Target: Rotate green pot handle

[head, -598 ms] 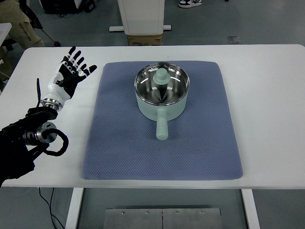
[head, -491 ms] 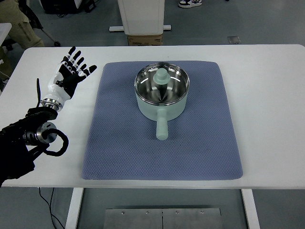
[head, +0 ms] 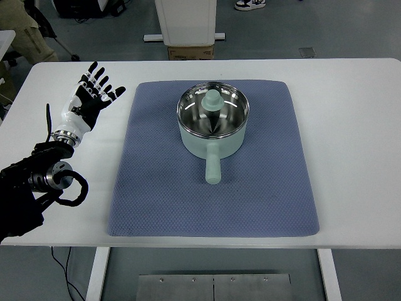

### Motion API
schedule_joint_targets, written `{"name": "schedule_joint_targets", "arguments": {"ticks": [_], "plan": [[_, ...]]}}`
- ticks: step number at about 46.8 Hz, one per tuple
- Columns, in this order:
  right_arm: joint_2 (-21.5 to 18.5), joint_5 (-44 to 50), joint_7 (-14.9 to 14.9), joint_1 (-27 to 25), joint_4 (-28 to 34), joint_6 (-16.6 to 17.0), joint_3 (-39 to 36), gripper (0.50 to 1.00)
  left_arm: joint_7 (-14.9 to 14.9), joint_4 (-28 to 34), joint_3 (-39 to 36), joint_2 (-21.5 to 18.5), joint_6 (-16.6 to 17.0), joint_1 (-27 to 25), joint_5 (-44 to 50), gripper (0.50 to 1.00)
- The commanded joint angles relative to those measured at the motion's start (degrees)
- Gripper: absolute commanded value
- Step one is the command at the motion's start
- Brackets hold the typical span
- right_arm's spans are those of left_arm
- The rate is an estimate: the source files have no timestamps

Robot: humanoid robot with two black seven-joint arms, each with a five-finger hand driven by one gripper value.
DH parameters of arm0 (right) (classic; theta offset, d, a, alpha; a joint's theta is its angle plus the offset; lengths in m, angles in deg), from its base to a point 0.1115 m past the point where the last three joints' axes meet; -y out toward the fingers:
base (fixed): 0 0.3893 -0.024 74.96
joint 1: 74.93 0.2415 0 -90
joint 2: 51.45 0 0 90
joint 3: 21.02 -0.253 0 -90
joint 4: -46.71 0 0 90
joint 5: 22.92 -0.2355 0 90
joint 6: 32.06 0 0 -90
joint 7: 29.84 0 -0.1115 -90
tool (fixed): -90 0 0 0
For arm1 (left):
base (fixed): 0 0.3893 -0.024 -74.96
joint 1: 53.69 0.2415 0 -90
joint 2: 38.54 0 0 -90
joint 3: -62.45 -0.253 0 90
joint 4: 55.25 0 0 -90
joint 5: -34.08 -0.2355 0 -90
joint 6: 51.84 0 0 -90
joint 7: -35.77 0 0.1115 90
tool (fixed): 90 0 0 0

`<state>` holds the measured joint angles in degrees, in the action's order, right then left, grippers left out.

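A pale green saucepan with a shiny steel interior [head: 212, 125] sits upright on the far half of a blue-grey quilted rectangular mat [head: 213, 188], which lies flat on the white table [head: 357, 125]. The saucepan's straight pale green handle [head: 213, 168] sticks out from its near wall and points toward the table's near edge, resting just above the mat. On top of the saucepan's clear glass lid, a rounded pale green knob [head: 213, 98] shows against the steel.

The robot's left hand [head: 89, 99], white-backed with black fingers, is raised over the bare table well to the left of the saucepan, just beyond the mat's left edge. Its fingers are spread wide and point away toward the far side of the table, holding nothing and touching neither mat nor saucepan. The black left arm [head: 31, 185] reaches in from the picture's left edge, nearer the table's front than the saucepan.

Beyond the table, behind the saucepan, a white pedestal [head: 185, 22] stands on the floor with a brown cardboard box [head: 190, 52] at its foot.
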<state>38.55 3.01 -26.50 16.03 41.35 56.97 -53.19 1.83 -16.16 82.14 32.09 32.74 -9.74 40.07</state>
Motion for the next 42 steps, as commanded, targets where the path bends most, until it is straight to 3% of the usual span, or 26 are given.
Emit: {"name": "schedule_joint_targets", "arguments": {"ticks": [1, 29, 42], "plan": [[0.0, 0.0, 0.0, 0.0, 0.0, 0.0, 0.0, 1.0, -0.1, 0.0, 0.1, -0.1, -0.1, 0.0, -0.2, 1.0], [0.0, 0.0, 0.0, 0.0, 0.0, 0.0, 0.0, 1.0, -0.2, 0.4, 1.2, -1.9, -0.3, -0.9, -0.5, 1.0], [0.0, 0.0, 0.1, 0.0, 0.0, 0.0, 0.0, 1.0, -0.1, 0.4, 1.2, -3.2, -2.0, -1.4, -1.1, 1.0]]}}
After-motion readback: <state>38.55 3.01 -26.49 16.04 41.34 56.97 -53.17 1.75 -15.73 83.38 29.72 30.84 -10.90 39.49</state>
